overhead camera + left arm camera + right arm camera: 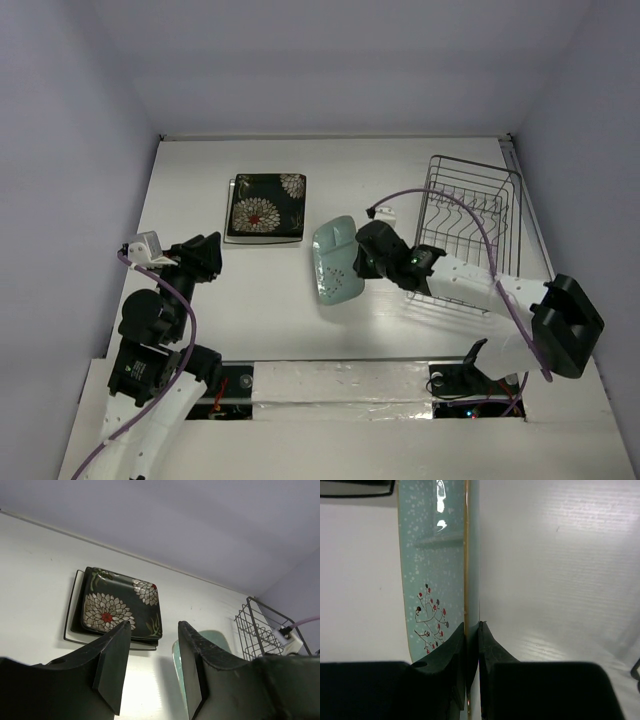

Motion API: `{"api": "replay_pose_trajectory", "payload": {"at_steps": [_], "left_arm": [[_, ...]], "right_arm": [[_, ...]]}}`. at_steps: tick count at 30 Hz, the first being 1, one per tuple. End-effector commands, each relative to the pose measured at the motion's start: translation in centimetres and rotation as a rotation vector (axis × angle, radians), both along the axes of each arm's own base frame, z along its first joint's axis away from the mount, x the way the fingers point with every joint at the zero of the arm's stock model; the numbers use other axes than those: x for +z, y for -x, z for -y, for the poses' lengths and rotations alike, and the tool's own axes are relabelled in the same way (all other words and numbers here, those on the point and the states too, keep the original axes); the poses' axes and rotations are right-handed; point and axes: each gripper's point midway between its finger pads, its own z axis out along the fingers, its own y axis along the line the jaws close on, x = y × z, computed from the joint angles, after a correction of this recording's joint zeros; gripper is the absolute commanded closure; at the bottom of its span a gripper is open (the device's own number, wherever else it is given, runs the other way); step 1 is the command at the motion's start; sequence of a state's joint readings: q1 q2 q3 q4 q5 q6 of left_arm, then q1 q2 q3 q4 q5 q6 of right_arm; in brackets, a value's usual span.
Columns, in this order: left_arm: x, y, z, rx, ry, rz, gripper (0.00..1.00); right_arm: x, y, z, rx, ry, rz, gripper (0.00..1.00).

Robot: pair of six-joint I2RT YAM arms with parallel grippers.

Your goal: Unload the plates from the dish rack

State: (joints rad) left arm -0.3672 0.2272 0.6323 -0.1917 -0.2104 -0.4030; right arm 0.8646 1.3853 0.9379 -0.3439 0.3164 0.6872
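Observation:
My right gripper [358,262] is shut on the edge of the pale mint-green plate [335,259] and holds it tilted over the table, left of the dish rack [474,228]. In the right wrist view the mint plate [432,565] stands on edge between my fingertips [472,630]. The black flowered plate [266,205] lies on top of a stack at the back left, with a white plate edge under it. My left gripper [205,255] is open and empty, near that stack; the flowered plate [117,605] shows beyond its fingers [152,665]. The dish rack looks empty of plates.
The dish rack [257,630] stands at the right, close to the table's right edge. A purple cable [480,230] arcs over the rack from the right arm. White walls close the table at the back and sides.

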Motion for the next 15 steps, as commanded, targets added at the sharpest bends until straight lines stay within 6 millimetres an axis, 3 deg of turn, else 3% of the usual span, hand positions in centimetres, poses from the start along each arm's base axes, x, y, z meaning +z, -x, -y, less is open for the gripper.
{"api": "replay_pose_trajectory", "payload": {"at_steps": [1, 8, 15], "left_arm": [[0.6, -0.3, 0.3, -0.007, 0.004, 0.023, 0.6], [0.8, -0.2, 0.2, -0.007, 0.008, 0.032, 0.52], [1.0, 0.0, 0.1, -0.007, 0.011, 0.045, 0.5]], "right_arm": [[5.6, -2.1, -3.7, -0.059, -0.321, 0.147, 1.0], [1.7, -0.4, -4.0, -0.061, -0.323, 0.088, 0.99], [-3.4, 0.8, -3.9, -0.083, -0.253, 0.022, 0.77]]}}
